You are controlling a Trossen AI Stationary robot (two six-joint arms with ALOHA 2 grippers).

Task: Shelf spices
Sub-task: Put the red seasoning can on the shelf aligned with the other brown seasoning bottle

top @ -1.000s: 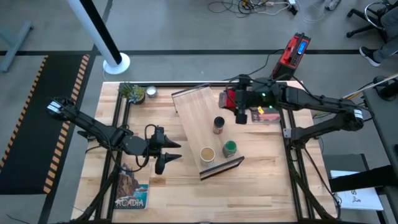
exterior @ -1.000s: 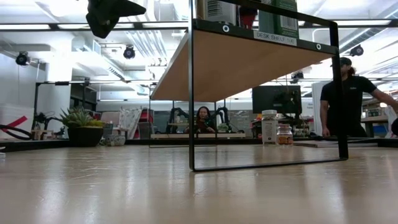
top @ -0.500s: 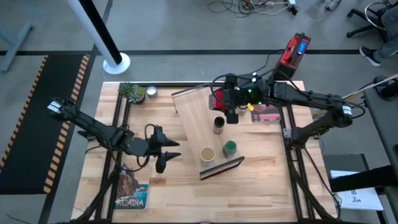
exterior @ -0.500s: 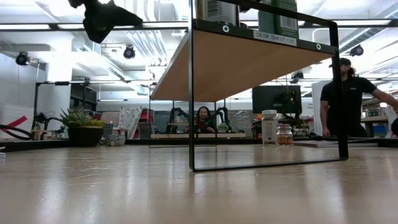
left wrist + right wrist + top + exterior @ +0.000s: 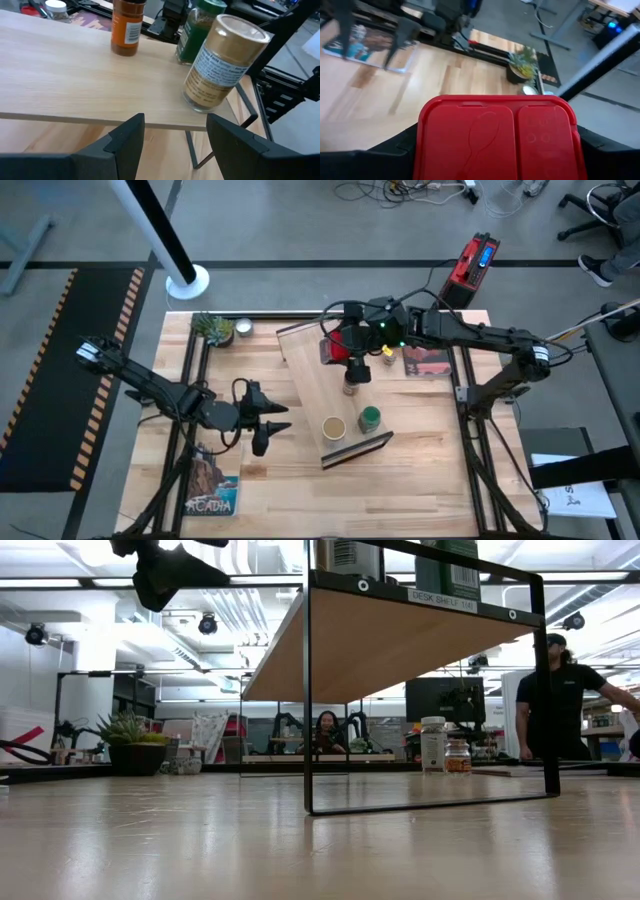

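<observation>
Right claw (image 5: 345, 350) pinching red square tin (image 5: 340, 346) above far half of light-wood shelf (image 5: 310, 355), just beside black-lidded brown jar (image 5: 351, 384) standing on the board; tin's red lid fills the right wrist view (image 5: 497, 137). On shelf's near end, tan-lidded jar (image 5: 333, 427) and green-lidded jar (image 5: 369, 418) upright side by side. Left claw (image 5: 268, 425) spread, hovering over worktop (image 5: 420, 470) just left of the shelf, potted plant (image 5: 212, 327) at far corner
</observation>
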